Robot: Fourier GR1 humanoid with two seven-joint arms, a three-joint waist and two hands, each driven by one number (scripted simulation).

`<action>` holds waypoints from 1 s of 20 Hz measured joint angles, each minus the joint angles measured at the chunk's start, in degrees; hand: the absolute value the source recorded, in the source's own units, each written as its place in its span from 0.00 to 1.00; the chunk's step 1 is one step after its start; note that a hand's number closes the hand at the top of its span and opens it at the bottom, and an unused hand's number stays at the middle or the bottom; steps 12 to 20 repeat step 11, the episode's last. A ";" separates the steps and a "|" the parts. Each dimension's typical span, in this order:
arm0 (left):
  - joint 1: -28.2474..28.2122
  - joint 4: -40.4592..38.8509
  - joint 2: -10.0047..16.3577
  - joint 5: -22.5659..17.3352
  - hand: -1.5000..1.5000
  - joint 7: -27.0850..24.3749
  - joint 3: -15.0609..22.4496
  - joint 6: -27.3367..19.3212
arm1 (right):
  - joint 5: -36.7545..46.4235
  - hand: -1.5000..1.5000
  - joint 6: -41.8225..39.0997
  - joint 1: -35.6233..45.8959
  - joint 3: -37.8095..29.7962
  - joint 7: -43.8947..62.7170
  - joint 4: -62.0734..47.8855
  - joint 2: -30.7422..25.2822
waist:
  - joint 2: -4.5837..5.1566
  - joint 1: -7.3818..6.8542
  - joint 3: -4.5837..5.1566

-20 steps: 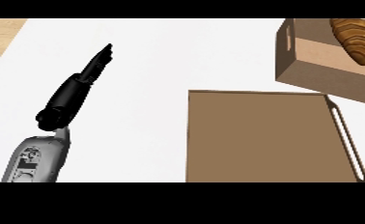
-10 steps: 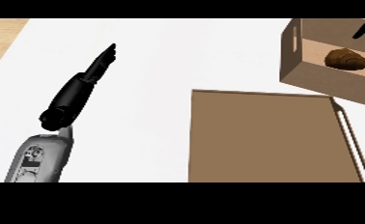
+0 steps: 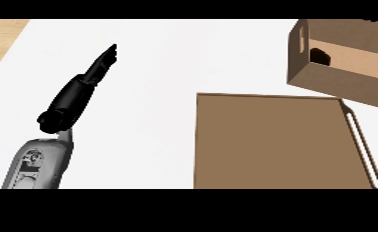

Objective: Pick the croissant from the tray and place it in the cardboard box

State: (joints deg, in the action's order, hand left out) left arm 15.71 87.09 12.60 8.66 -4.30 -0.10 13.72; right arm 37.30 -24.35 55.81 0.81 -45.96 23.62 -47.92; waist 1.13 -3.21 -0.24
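I note the croissant, visible earlier, now partly hidden inside the brown cardboard box [image 3: 338,78]; placement likely done. The black left hand [image 3: 77,96] rests, fingers straight, together.

On the white counter [image 3: 184,56] a flat brown tray [image 3: 273,141] lies near right, with a cardboard box [image 3: 328,78] just beyond it.

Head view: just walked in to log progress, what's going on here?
Nothing is being handled. The black left hand is open with straight fingers above the white counter at left. The flat brown tray at lower right shows no croissant, but one is partly visible in the open cardboard box at upper right, whose inside is mostly hidden. The right hand is out of view.
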 measured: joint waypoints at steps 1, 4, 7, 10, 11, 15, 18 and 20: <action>-0.11 0.00 0.01 -0.06 0.50 -0.02 -0.05 0.03 | -2.75 0.00 -1.02 0.69 -2.17 0.63 -1.23 0.70 | -0.05 0.01 -0.03; -0.51 -0.10 0.00 -0.07 0.50 -0.33 -0.03 0.10 | -10.57 0.00 -4.38 2.66 -8.71 4.29 -5.77 2.40 | -0.03 -0.03 -0.04; -0.64 0.31 0.10 -0.13 0.50 -0.25 -0.01 0.25 | -16.93 0.00 -8.21 4.72 -14.42 9.73 -10.65 2.14 | 0.01 -0.08 -0.04; -0.27 0.22 0.29 -0.37 0.50 -0.55 -0.19 0.58 | -21.58 0.00 -11.19 6.68 -18.95 14.98 -14.65 0.22 | 0.40 -0.40 -0.06; -0.01 0.18 0.15 -0.22 0.50 -0.57 -0.05 0.48 | -22.77 0.00 -11.83 7.24 -20.13 16.45 -15.63 -0.18 | 0.52 -0.51 -0.07; -0.01 0.18 0.15 -0.22 0.50 -0.57 -0.05 0.48 | -22.77 0.00 -11.83 7.24 -20.13 16.45 -15.63 -0.18 | 0.52 -0.51 -0.07; -0.01 0.18 0.15 -0.22 0.50 -0.57 -0.05 0.48 | -22.77 0.00 -11.83 7.24 -20.13 16.45 -15.63 -0.18 | 0.52 -0.51 -0.07; -0.01 0.18 0.15 -0.22 0.50 -0.57 -0.05 0.48 | -22.77 0.00 -11.83 7.24 -20.13 16.45 -15.63 -0.18 | 0.52 -0.51 -0.07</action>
